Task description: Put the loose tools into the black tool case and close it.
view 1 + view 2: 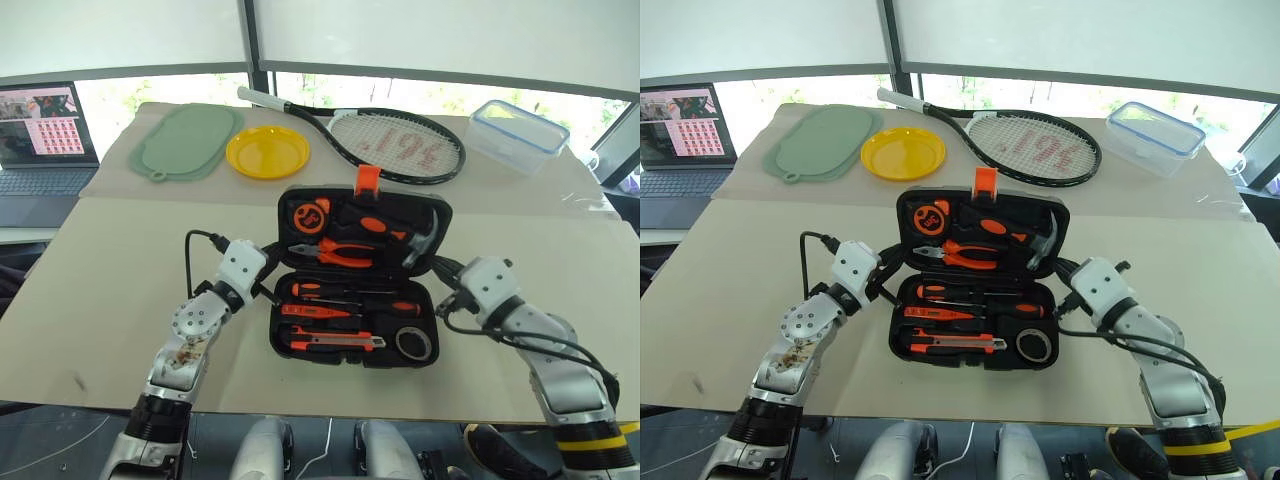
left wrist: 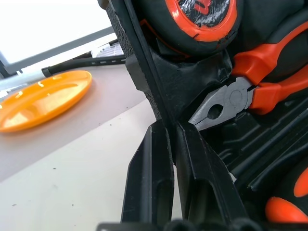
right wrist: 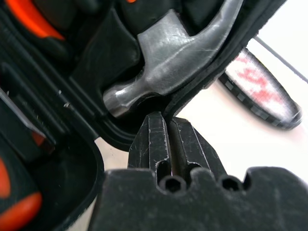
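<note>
Flanking the open black tool case mid-bench, tools seated inside, left gripper and right gripper are both pinched narrow at the hinge line, each holding an edge of the lid. Risk: uneven lifting twists the lid; seated tools could spill.

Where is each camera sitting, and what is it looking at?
Left eye and right eye views: on the head, looking down at the open black tool case on the table, both arms showing.
Left wrist view: on the left arm, looking along its shut left claw at the case's edge, by the pliers.
Right wrist view: on the right arm, looking along its shut right claw at the case's edge, by the hammer.
Shared: every view shows the case.
</note>
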Controlling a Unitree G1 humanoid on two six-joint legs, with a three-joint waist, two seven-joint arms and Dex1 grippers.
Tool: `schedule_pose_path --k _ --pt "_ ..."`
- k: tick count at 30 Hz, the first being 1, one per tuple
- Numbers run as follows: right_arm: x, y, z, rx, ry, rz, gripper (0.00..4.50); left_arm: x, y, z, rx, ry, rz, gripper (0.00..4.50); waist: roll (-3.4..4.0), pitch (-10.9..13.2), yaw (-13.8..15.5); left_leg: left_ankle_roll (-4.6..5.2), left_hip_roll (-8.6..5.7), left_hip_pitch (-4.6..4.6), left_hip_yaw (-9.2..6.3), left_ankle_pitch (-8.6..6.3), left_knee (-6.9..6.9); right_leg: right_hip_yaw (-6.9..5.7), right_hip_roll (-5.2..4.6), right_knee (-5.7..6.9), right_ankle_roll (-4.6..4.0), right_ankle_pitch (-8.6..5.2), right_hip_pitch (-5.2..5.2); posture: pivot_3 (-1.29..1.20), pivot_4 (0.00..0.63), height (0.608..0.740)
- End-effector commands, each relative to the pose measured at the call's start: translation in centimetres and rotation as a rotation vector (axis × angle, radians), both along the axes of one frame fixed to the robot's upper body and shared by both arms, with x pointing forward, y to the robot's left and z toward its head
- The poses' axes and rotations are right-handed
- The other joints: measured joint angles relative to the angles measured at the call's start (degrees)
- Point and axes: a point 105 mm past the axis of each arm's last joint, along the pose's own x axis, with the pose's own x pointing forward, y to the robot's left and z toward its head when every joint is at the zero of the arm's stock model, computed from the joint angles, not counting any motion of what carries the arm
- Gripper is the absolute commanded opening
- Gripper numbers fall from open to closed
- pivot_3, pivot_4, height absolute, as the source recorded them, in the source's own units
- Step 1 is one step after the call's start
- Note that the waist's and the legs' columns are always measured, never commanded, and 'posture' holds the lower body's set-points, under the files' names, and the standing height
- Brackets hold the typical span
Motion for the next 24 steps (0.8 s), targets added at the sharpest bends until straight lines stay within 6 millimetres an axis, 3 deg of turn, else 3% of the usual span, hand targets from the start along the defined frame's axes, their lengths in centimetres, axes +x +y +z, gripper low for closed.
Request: schedule_pose_path --k 1,2,4,5,8,13,15,17,20,21,24 --pt "-1.1 0.2 -1.1 -0.137 -0.069 0.044 0.00 -0.5 0.9 0.5 0.036 -0.070 0.035 0.02 0.01 0.0 -0.1 0.00 0.01 0.04 0.02 0.00 0.00 0.01 0.00 0.01 -0.01 0.00 0.02 0.00 0.150 0.738" --pt "-1.2 0.1 -1.3 -0.153 -0.083 0.047 0.00 -0.5 1.0 0.4 0.037 -0.071 0.037 0.02 0.01 0.0 -0.2 0.00 0.01 0.09 0.02 0.00 -0.02 0.01 0.00 0.01 -0.01 -0.01 0.07 0.00 0.150 0.738" --pt "-1.6 0.0 -1.7 -0.207 -0.117 0.068 0.00 -0.6 1.4 0.1 0.023 -0.061 0.058 0.80 0.01 0.0 -0.2 -0.01 0.01 0.14 0.03 0.00 -0.01 0.01 0.00 0.02 -0.02 -0.01 0.11 0.00 0.150 0.738" --pt "-2.1 0.0 -2.0 -0.262 -0.143 0.098 0.37 -0.8 1.5 0.0 0.019 -0.059 0.063 0.98 0.02 0.0 -0.3 -0.01 0.01 0.18 0.04 0.00 -0.01 0.03 -0.01 0.04 -0.02 -0.01 0.13 0.00 0.150 0.738" --pt "-3.4 -0.1 -2.9 -0.340 -0.170 0.153 1.37 -1.5 2.1 0.0 0.018 -0.062 0.086 2.07 0.01 0.0 -0.4 -0.01 0.02 0.30 0.08 0.00 -0.03 0.05 -0.01 0.04 -0.02 -0.04 0.22 0.00 0.150 0.738" --pt "-6.0 -1.9 -0.5 -0.356 -0.183 0.147 2.96 -4.3 4.8 1.2 -0.007 -0.042 0.172 3.83 0.04 0.0 -1.1 -0.07 0.12 0.32 0.13 -0.04 -0.12 0.11 -0.01 0.06 -0.08 -0.10 0.16 0.00 0.150 0.738" --pt "-7.7 -3.4 0.4 -0.312 -0.020 0.159 3.67 -5.9 6.8 2.3 0.008 -0.010 0.190 4.49 0.03 0.0 -1.1 -0.07 0.14 0.33 0.16 -0.04 -0.14 0.17 -0.02 0.10 -0.08 -0.11 0.13 0.00 0.150 0.738" --pt "-9.5 -4.5 0.7 -0.245 0.207 0.193 4.34 -7.0 8.9 2.8 0.030 0.068 0.202 4.50 0.05 0.0 -1.0 -0.06 0.17 0.37 0.14 -0.05 -0.13 0.16 -0.08 0.12 -0.08 -0.13 0.20 0.00 0.150 0.738" --pt "-11.7 -4.3 0.8 -0.141 0.468 0.283 4.34 -7.0 10.6 2.2 0.062 0.210 0.156 4.50 -0.04 0.0 -0.6 -0.07 0.30 0.70 0.07 -0.07 -0.14 0.00 -0.07 0.01 -0.29 -0.30 0.57 0.00 0.150 0.738" --pt "-12.1 -3.9 0.7 -0.107 0.531 0.319 4.10 -6.5 10.8 2.0 0.064 0.254 0.126 4.50 -0.05 0.0 -0.5 -0.07 0.31 0.90 0.04 -0.08 -0.14 -0.06 -0.07 -0.05 -0.65 -0.56 0.77 0.00 0.150 0.738" --pt "-12.9 -2.4 0.3 -0.071 0.642 0.418 3.19 -4.3 10.6 1.8 0.066 0.333 0.049 4.50 -0.08 0.0 0.5 -0.55 0.33 1.25 0.02 -0.37 -0.13 -0.15 -0.10 -0.06 -0.35 -0.87 0.87 0.00 0.150 0.738"
